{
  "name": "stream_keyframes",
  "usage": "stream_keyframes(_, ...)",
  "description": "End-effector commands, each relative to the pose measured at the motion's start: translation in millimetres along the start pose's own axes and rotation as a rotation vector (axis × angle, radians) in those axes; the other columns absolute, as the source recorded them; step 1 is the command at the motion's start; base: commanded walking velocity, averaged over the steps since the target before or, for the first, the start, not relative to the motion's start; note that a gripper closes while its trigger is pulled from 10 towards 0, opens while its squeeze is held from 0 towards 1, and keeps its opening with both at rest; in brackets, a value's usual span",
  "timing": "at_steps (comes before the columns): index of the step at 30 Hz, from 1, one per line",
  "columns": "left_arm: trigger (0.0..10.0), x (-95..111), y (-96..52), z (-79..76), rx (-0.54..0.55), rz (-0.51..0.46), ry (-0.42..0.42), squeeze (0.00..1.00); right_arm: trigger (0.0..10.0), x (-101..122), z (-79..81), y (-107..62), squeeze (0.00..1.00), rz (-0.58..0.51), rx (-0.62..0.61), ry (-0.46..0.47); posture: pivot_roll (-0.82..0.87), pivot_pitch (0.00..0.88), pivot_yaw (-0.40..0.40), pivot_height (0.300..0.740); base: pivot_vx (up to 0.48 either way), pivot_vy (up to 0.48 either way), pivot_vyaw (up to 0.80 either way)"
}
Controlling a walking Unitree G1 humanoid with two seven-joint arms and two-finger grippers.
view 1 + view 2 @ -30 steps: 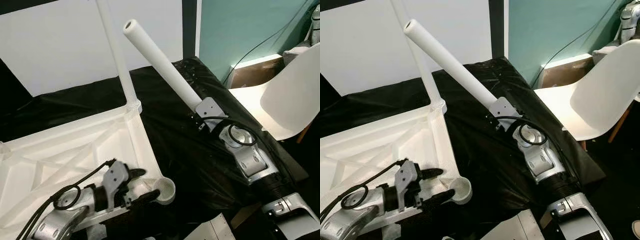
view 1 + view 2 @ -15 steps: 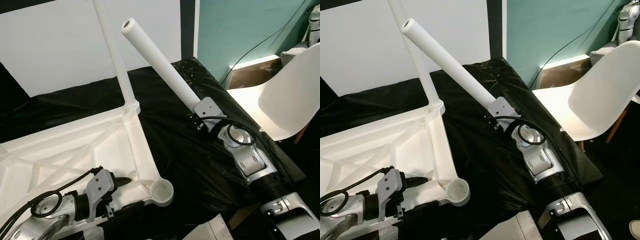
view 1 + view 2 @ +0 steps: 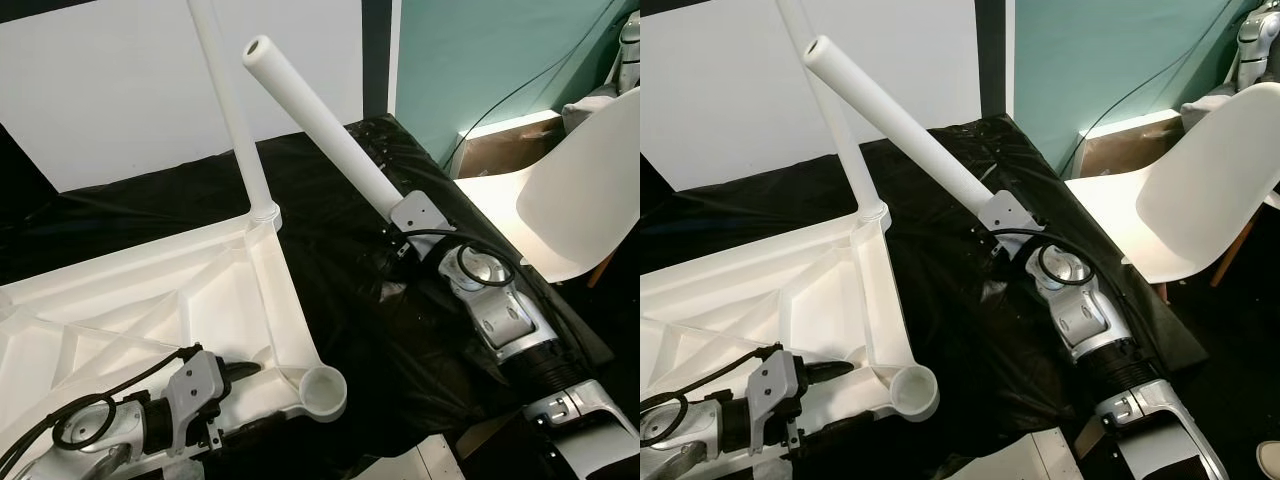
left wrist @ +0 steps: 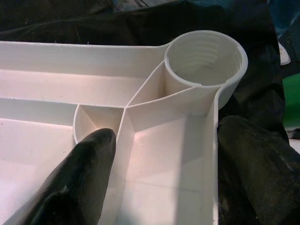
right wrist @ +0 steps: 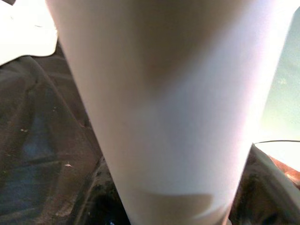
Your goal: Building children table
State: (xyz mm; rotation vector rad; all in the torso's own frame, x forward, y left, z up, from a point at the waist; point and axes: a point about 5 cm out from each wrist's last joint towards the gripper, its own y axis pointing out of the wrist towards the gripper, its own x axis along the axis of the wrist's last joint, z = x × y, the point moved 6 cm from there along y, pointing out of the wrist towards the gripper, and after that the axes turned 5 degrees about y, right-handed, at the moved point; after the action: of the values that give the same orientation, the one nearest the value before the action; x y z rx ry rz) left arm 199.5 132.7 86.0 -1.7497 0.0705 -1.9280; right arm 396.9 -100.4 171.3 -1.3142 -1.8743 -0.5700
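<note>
You have the loose leg (image 3: 320,125) clamped in the right gripper (image 3: 400,222), held by its lower end and pointing up and away over the black cloth (image 3: 340,270), its open hollow end uppermost. The tabletop (image 3: 150,290) lies upside down on that cloth, ribs showing, with one leg already standing in the far corner (image 3: 232,110). The empty socket (image 3: 322,390) is at the near right corner, and the wrist view shows threads inside it (image 4: 205,54). Your left gripper (image 3: 235,400) sits at that corner with its fingers apart, one finger (image 4: 79,178) inside the frame against a rib and the other outside the edge wall; it straddles the wall but I cannot tell whether it presses on it. The step in hand, as I judge it, is getting the leg into the socket. To do it well, close the left fingers on the wall first so the top cannot slide on the slick cloth. Check which end of the leg carries the thread; the gripped end is hidden, so I cannot tell. Bring the leg upright before lowering, centre it over the socket, and start the turn gently so the threads do not cross. Keep the swing clear of the standing leg and of the chair (image 3: 580,190) to your right.
</note>
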Motion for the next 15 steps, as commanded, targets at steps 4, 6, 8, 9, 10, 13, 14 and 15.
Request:
stream_keyframes(4, 10.0, 0.2, -8.2, -17.3, -0.154, 0.009, 0.035, 0.0, 10.0, 4.3, -3.3, 1.4, 0.0, -0.016, 0.0, 0.004, -0.08, 0.0, 0.07, 0.74, 0.0, 0.0, 0.0)
stream_keyframes(6, 10.0, 4.3, -10.2, -13.0, -0.125, -0.008, 0.05, 0.0, 10.0, 3.4, -3.4, 2.2, 0.0, -0.013, 0.002, 0.003, -0.08, 0.0, 0.069, 0.74, 0.0, 0.0, 0.0)
stream_keyframes(8, 10.0, 14.9, -13.7, -5.0, -0.071, -0.054, 0.075, 0.0, 10.0, 1.4, -2.1, 3.5, 0.0, -0.005, 0.007, 0.003, -0.07, 0.0, 0.068, 0.74, 0.0, 0.0, 0.0)
stream_keyframes(9, 10.0, 14.9, -13.7, -5.0, -0.071, -0.054, 0.075, 0.0, 10.0, 1.4, -2.1, 3.5, 0.0, -0.005, 0.007, 0.003, -0.07, 0.0, 0.068, 0.74, 0.0, 0.0, 0.0)
stream_keyframes(10, 10.0, 21.6, -14.3, -1.4, -0.045, -0.084, 0.086, 0.0, 10.0, 0.7, -0.2, 4.1, 0.0, -0.002, 0.012, 0.003, -0.07, 0.0, 0.067, 0.74, 0.0, 0.0, 0.0)
stream_keyframes(13, 10.0, 32.7, -17.7, -1.4, -0.036, -0.121, 0.093, 0.0, 10.0, 0.7, 4.8, 5.6, 0.0, -0.001, 0.024, 0.007, -0.06, 0.0, 0.069, 0.74, 0.0, 0.0, 0.0)
stream_keyframes(14, 10.0, 32.7, -17.7, -1.4, -0.036, -0.121, 0.093, 0.0, 10.0, 0.7, 4.8, 5.6, 0.0, -0.001, 0.024, 0.007, -0.06, 0.0, 0.069, 0.74, 0.0, 0.0, 0.0)
stream_keyframes(15, 10.0, 32.7, -19.2, -3.4, -0.045, -0.118, 0.088, 0.0, 10.0, 0.6, 5.4, 5.9, 0.0, -0.001, 0.025, 0.008, -0.06, 0.0, 0.069, 0.74, 0.0, 0.0, 0.0)
